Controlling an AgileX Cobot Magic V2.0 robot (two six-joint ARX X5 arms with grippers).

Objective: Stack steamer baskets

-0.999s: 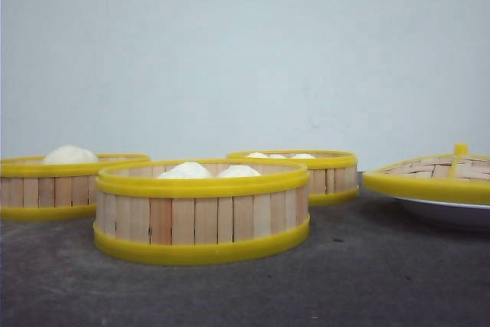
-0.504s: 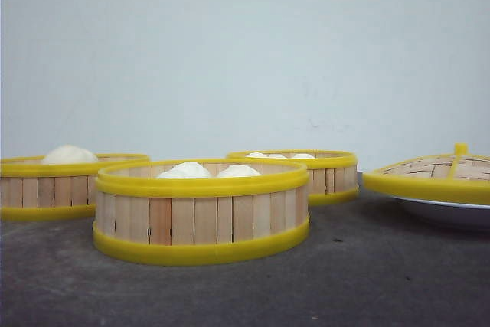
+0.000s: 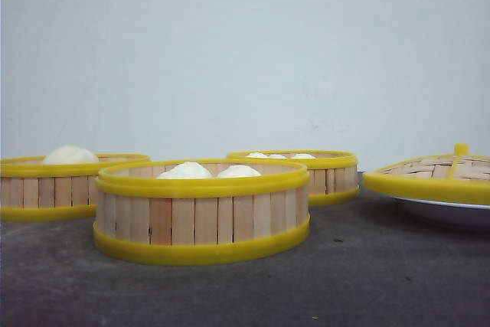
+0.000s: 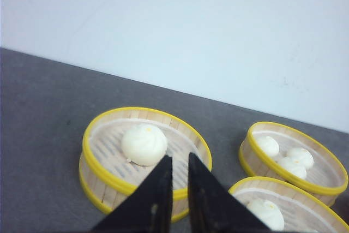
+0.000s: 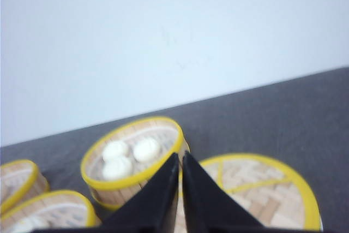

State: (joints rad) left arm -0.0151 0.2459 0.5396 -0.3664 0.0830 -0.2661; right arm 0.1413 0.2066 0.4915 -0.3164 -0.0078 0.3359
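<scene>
Both black grippers, left (image 4: pixel 178 178) and right (image 5: pixel 180 175), hover nearly closed and empty, so I worry about tipping white buns (image 3: pixel 207 171) when lifting the three slatted wooden yellow-rimmed steamer baskets: left (image 3: pixel 53 188), near centre (image 3: pixel 202 212), far (image 3: pixel 306 174).

no readable text, labels, numbers, or signs
</scene>
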